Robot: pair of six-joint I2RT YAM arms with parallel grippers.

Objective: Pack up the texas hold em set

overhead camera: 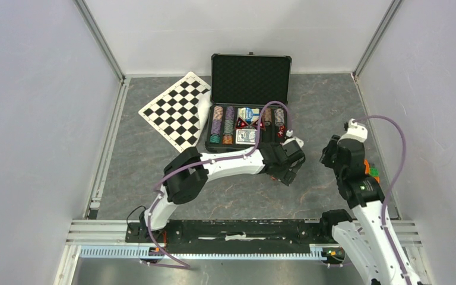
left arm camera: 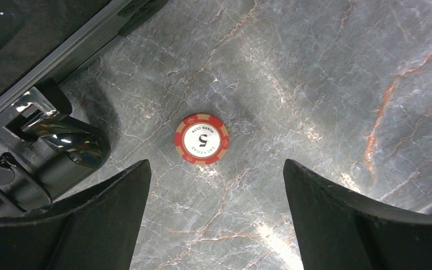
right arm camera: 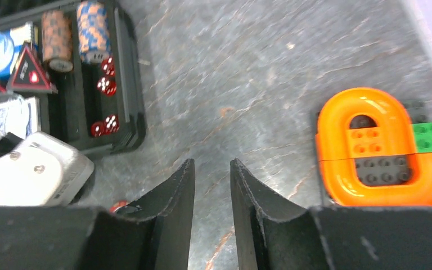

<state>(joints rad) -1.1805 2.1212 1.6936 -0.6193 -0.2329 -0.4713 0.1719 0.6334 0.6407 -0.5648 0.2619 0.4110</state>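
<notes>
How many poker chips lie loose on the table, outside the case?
1: a red chip on the table, just ahead of the open left claw, beside the case. More may be hidden.

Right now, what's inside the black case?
Rows of poker chips, card decks and red dice. The left arm hides the case at its near right corner, so anything there can't be seen.

Your top view looks down from high behind the near edge, taking in the whole table [overhead camera: 237, 196] with the open case [overhead camera: 250, 107] at the far middle. Your left wrist view hangs close, facing straight down on a red chip [left arm camera: 201, 139] beside the case's edge. Your right wrist view sits low, angled forward; with the top view it shares the case's right end, the dice [right arm camera: 106, 85] and the orange piece [right arm camera: 385, 149].
</notes>
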